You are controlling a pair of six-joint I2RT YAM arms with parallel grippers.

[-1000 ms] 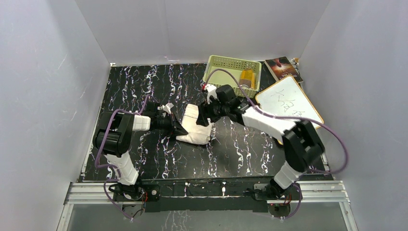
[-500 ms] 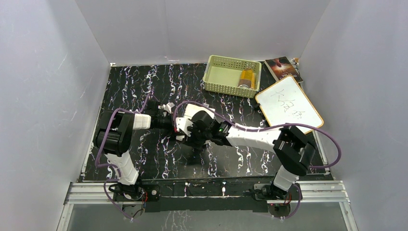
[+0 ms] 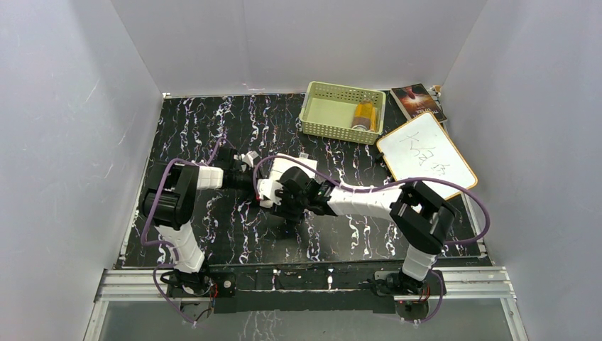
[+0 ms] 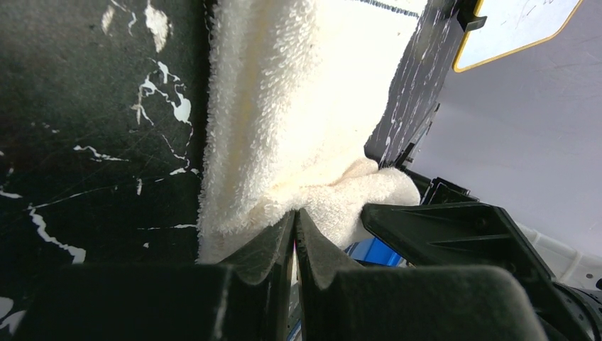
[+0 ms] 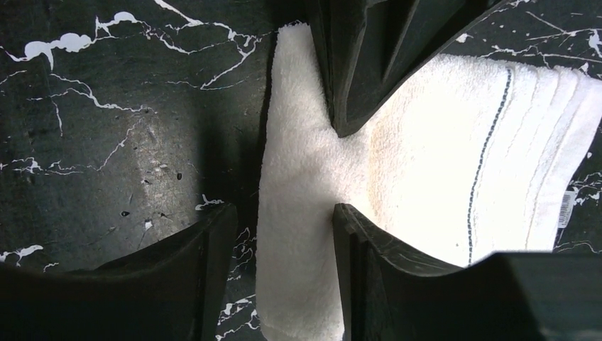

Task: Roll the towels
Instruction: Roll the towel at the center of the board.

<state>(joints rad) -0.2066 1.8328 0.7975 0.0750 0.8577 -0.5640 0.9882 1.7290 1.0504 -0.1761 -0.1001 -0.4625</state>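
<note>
1. Cream-white towel (image 5: 419, 163) is laid folded near the centre of the worktop (image 3: 213, 121).
2. Its edge is pinched by the closed left pincer (image 4: 294, 217).
3. Its near side is straddled by the open right pincer (image 5: 280, 209), not clamped.

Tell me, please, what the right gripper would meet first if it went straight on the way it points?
Most likely the towel: the right gripper has its open jaws astride the towel's folded edge, with the table under it. The left gripper sits just beyond, though depth is hard to judge.
</note>
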